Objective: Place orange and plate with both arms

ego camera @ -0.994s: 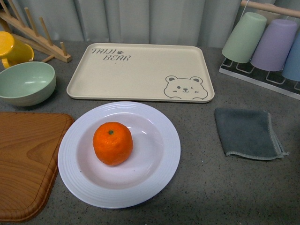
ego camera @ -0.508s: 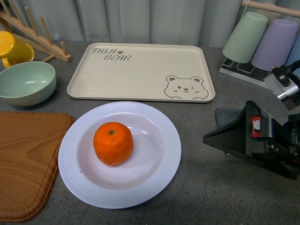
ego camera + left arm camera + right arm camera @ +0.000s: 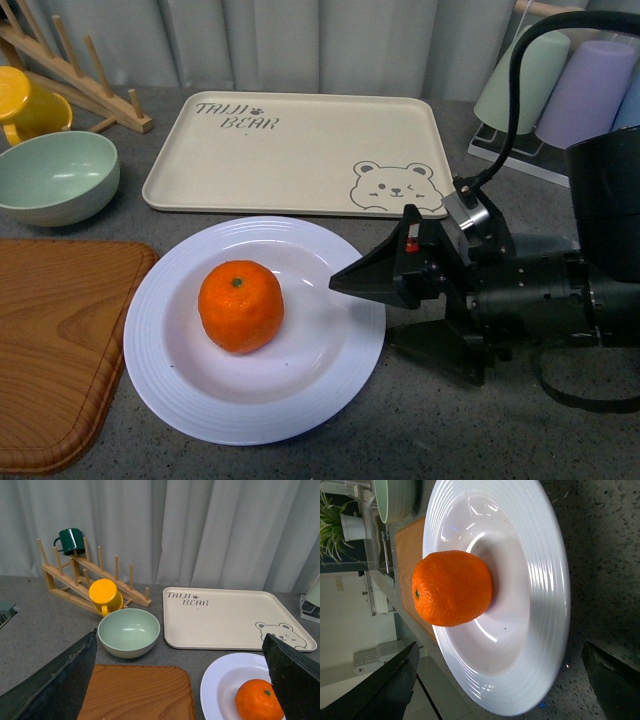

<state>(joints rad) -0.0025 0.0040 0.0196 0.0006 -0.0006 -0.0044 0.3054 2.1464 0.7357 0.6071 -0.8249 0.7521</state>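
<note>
Near the middle of the bench's front edge sits the plate (image 3: 180,390). The orange (image 3: 240,306) rests in its well, slightly toward the left edge, green stem dot up.

From the right edge the right gripper (image 3: 362,310) extends in with its jaws spread and nothing pinched. Its upper finger's tip hangs over the plate's right rim, and the lower finger lies low beside that rim (whether either touches it I cannot tell). The right wrist view shows both fingers only as dark wedges cut off at the frame's sides, with plate and orange between and ahead of them.

The left gripper (image 3: 180,633) is out of the front view. Its own wrist view shows two cropped dark wedges set wide apart, with nothing held between them.

Toward the back edge lies the tray (image 3: 300,150), its near right corner partly covered by the gripper's wrist. The bowl (image 3: 55,178) stands by the left edge. The board (image 3: 50,340) fills the front left corner and is cut off by the frame.

At the back left corner the yellow cup (image 3: 25,105) and rack (image 3: 70,70) are cropped in the front view (the left wrist view shows them whole). At the back right corner the upturned cups (image 3: 590,95) are partly hidden behind the arm and its cable (image 3: 513,100).
</note>
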